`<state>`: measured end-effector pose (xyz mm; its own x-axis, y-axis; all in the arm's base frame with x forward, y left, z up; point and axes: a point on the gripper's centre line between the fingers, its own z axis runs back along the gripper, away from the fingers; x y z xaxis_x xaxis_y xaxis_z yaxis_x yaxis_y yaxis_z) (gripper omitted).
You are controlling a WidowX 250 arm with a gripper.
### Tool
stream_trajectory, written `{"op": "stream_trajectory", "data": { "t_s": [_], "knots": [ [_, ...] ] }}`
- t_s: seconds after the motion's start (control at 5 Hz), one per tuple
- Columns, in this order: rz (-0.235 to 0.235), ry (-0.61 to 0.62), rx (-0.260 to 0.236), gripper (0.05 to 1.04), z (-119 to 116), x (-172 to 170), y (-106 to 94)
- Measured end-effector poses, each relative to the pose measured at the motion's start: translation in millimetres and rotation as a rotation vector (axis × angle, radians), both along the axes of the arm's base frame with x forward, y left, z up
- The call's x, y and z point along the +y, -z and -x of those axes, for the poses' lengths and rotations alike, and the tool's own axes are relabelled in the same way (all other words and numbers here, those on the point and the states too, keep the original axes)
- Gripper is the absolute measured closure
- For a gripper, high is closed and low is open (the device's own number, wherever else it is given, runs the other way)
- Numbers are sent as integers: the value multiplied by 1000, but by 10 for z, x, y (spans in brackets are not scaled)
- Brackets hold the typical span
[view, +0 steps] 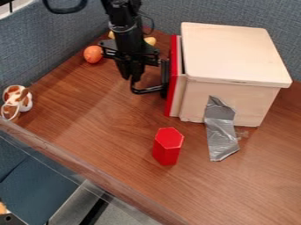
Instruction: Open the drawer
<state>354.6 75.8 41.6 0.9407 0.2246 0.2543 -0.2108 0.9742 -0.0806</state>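
Note:
The drawer's red front [171,96] is on the left side of a pale wooden box [235,52]. A narrow dark gap lies between the front panel and the box near the top, so the drawer stands slightly out. A black handle [148,90] sticks out leftward from the red front. My gripper [134,80] hangs down from the top edge at the handle's outer end, left of the drawer front. The gripper overlaps the handle in the view, and whether it holds it is unclear.
A red hexagonal block [167,147] stands in front of the box. Silver tape [220,134] runs from the box onto the table [106,118]. An orange ball [93,54] lies left of the arm, yellow objects behind it. A brown-and-white toy [16,102] sits at the left edge.

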Motion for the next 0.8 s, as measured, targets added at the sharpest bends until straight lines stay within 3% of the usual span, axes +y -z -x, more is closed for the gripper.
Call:
{"op": "stream_trajectory", "data": {
  "t_s": [0.8],
  "knots": [
    [-34,-49,-9,928,266,407,-40]
  ]
}}
